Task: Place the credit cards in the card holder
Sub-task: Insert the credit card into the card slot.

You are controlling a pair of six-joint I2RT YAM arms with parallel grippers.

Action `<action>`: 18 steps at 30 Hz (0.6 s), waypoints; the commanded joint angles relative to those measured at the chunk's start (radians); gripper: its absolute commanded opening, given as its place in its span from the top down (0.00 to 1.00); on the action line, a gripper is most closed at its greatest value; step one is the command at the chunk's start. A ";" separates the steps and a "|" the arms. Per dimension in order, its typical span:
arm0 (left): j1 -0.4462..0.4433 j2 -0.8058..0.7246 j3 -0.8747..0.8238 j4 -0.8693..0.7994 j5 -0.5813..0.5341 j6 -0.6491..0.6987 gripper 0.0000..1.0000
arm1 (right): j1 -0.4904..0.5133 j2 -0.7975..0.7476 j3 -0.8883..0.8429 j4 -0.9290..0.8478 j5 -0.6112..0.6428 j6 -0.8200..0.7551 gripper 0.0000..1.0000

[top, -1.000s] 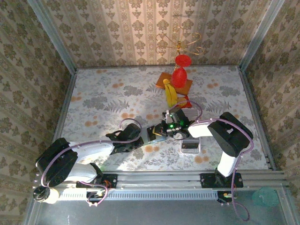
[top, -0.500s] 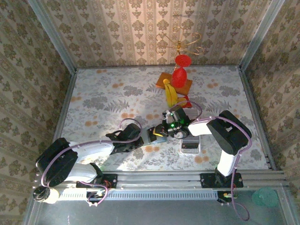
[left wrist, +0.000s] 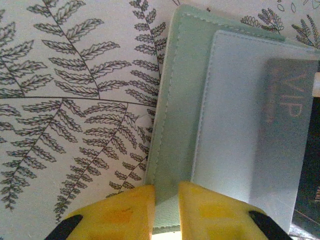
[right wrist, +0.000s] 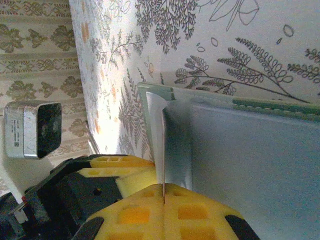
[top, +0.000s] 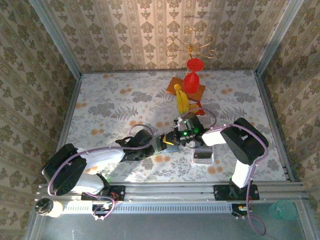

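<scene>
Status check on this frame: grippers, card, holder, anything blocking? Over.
Left gripper part open on card holder edge. Right gripper shut on grey card, which overlaps the holder's pocket panel, not fully in. Nothing seen blocking.

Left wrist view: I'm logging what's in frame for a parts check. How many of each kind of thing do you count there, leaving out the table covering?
sage-green card holder: 1
grey VIP card: 1
yellow tool fingers: 2
Total: 4
</scene>
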 commanded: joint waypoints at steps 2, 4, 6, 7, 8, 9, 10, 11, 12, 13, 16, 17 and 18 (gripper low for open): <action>-0.002 0.027 -0.025 0.017 0.033 -0.008 0.79 | -0.001 0.030 0.014 -0.006 -0.019 0.009 1.00; -0.002 0.028 -0.027 0.028 0.034 -0.009 0.79 | 0.002 0.041 0.022 -0.010 -0.017 0.009 1.00; -0.002 0.030 -0.028 0.033 0.032 -0.009 0.80 | 0.008 0.050 0.032 -0.022 -0.020 0.002 1.00; -0.003 0.030 -0.027 0.033 0.031 -0.011 0.80 | 0.010 0.053 0.041 -0.034 -0.022 -0.005 1.00; -0.003 0.030 -0.028 0.035 0.029 -0.011 0.80 | 0.013 0.053 0.050 -0.047 -0.022 -0.013 0.99; -0.002 0.031 -0.028 0.038 0.028 -0.013 0.80 | 0.017 0.051 0.058 -0.064 -0.021 -0.024 0.97; -0.001 0.032 -0.031 0.042 0.026 -0.015 0.80 | 0.020 0.048 0.064 -0.080 -0.019 -0.034 0.95; -0.002 0.033 -0.034 0.047 0.026 -0.019 0.80 | 0.024 0.046 0.071 -0.106 -0.014 -0.051 0.92; -0.001 0.035 -0.037 0.054 0.026 -0.021 0.80 | 0.026 0.042 0.082 -0.140 -0.011 -0.074 0.87; -0.001 0.037 -0.039 0.062 0.030 -0.023 0.80 | 0.025 0.039 0.092 -0.179 -0.010 -0.097 0.80; -0.001 0.039 -0.039 0.060 0.027 -0.025 0.80 | 0.025 0.024 0.122 -0.295 0.012 -0.169 0.76; 0.000 0.038 -0.039 0.060 0.025 -0.025 0.80 | 0.025 0.018 0.127 -0.320 0.023 -0.183 0.74; 0.001 0.037 -0.040 0.058 0.025 -0.025 0.80 | 0.025 0.013 0.132 -0.338 0.033 -0.197 0.71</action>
